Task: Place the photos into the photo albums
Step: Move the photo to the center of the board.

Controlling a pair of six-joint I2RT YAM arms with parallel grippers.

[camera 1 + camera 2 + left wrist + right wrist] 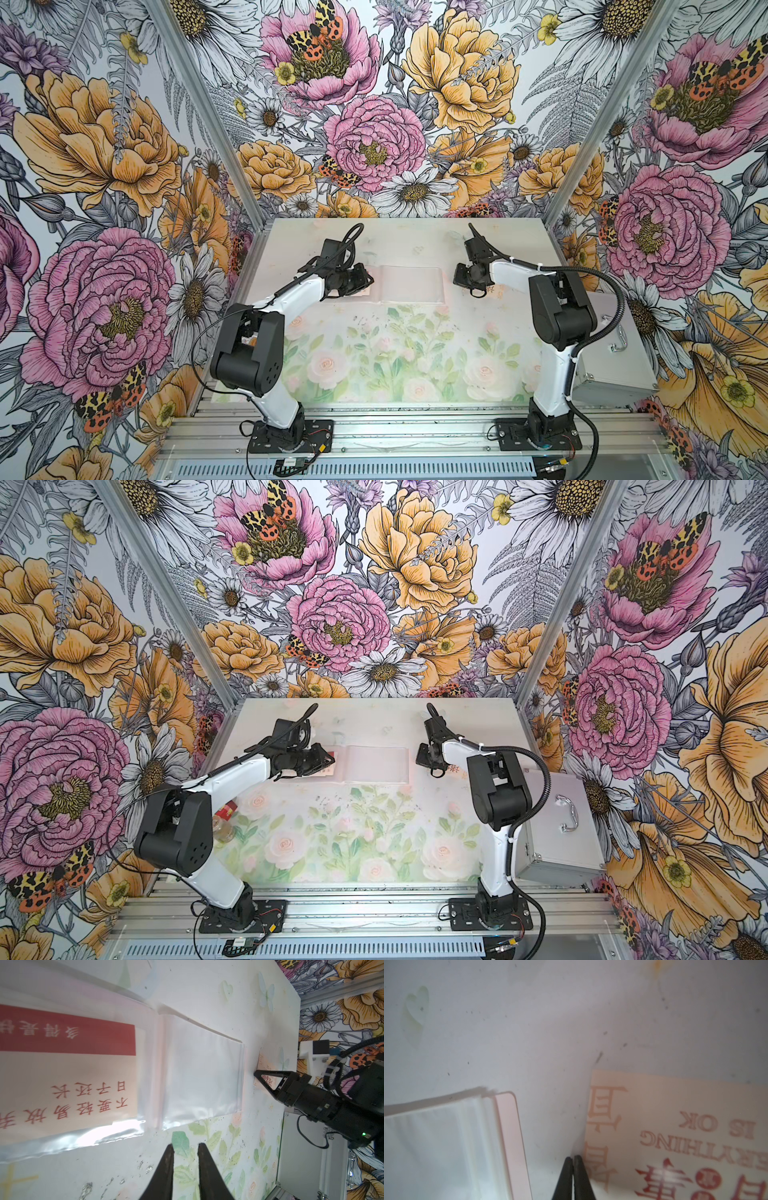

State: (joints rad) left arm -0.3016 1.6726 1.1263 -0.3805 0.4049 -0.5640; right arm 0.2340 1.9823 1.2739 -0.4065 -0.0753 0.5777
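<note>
The photo album (409, 282) (376, 762) lies open across the back middle of the table, and its right-hand clear sleeve (203, 1076) holds nothing. Under the left-hand sleeve shows a photo face (68, 1076), red above cream with red characters; one card or two, I cannot tell. A cream photo (675, 1126) (265, 1064) printed "EVERYTHING IS OK" lies flat on the table just right of the album's pink cover edge (510, 1126). My right gripper (573, 1157) (256, 1073) is shut, tips at that photo's near edge. My left gripper (185, 1146) hangs over the album's left page, slightly open and empty.
A silver metal case (615, 345) (557, 825) with a handle lies at the table's right edge beside the right arm. A red-capped item (226, 812) and a small jar (222, 831) sit behind the left arm's elbow. The floral mat (395, 353) covers the front half.
</note>
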